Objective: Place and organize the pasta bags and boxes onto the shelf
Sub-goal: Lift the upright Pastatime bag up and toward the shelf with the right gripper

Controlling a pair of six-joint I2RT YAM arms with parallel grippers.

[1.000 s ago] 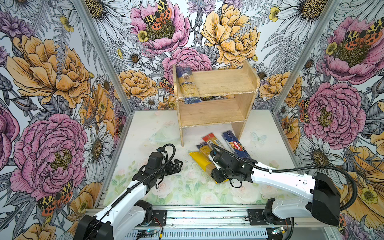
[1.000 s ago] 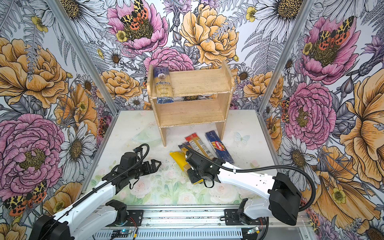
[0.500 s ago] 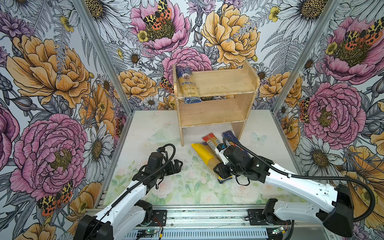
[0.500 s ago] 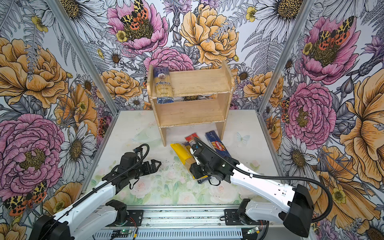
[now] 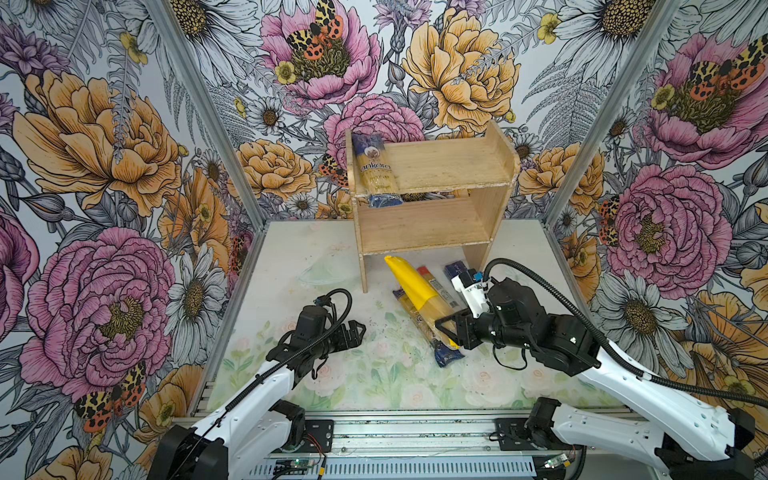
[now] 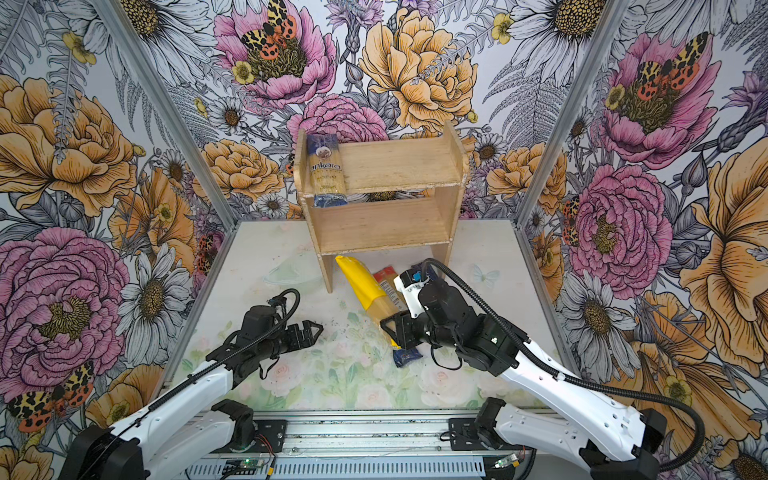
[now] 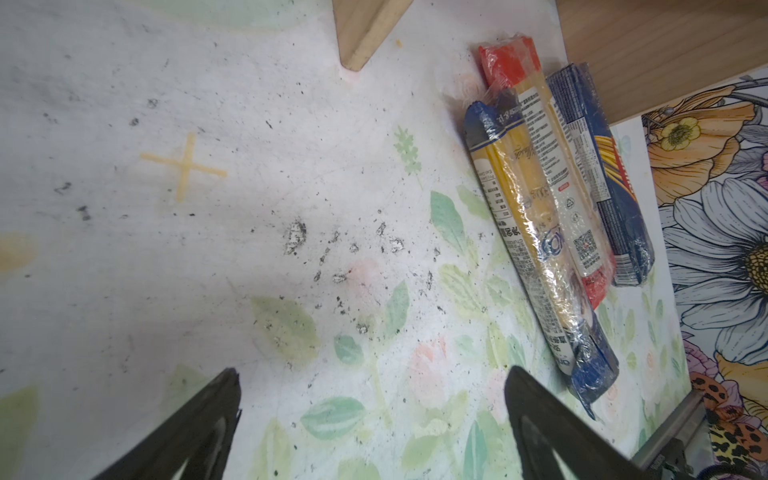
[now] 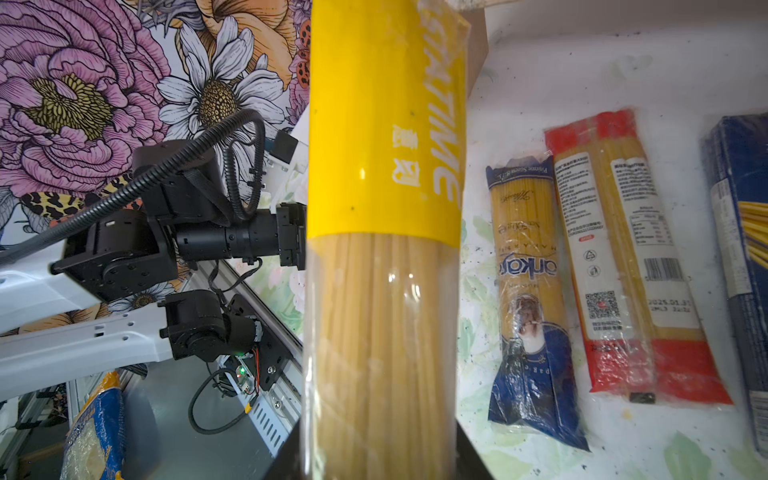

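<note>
My right gripper (image 5: 446, 328) (image 6: 392, 328) (image 8: 378, 457) is shut on the clear end of the yellow-ended bag (image 5: 415, 286) (image 6: 365, 286) (image 8: 382, 166). The bag is raised, its yellow end pointing at the shelf (image 5: 432, 166) (image 6: 395, 162). The "ankara" bag (image 5: 376, 174) (image 6: 326, 170) lies on the top tier at the left. On the table lie the slimmer blue-ended bag (image 5: 446, 355) (image 7: 523, 232) (image 8: 525, 291), the red-ended pack (image 5: 436, 286) (image 7: 557, 178) (image 8: 623, 270) and the dark blue pack (image 5: 455, 268) (image 7: 602, 174) (image 8: 739, 249). My left gripper (image 5: 357, 330) (image 6: 316, 330) (image 7: 372, 374) hovers open, holding nothing.
The shelf stands at the back against the flowered wall; its left leg (image 7: 365, 37) rests on the table near the packs. Metal corner posts (image 5: 582, 145) frame the side walls. A metal rail (image 5: 395, 432) runs along the table's front edge.
My right gripper has carried the yellow-ended bag up and toward the shelf, off the other packs. The left arm has stayed still.
</note>
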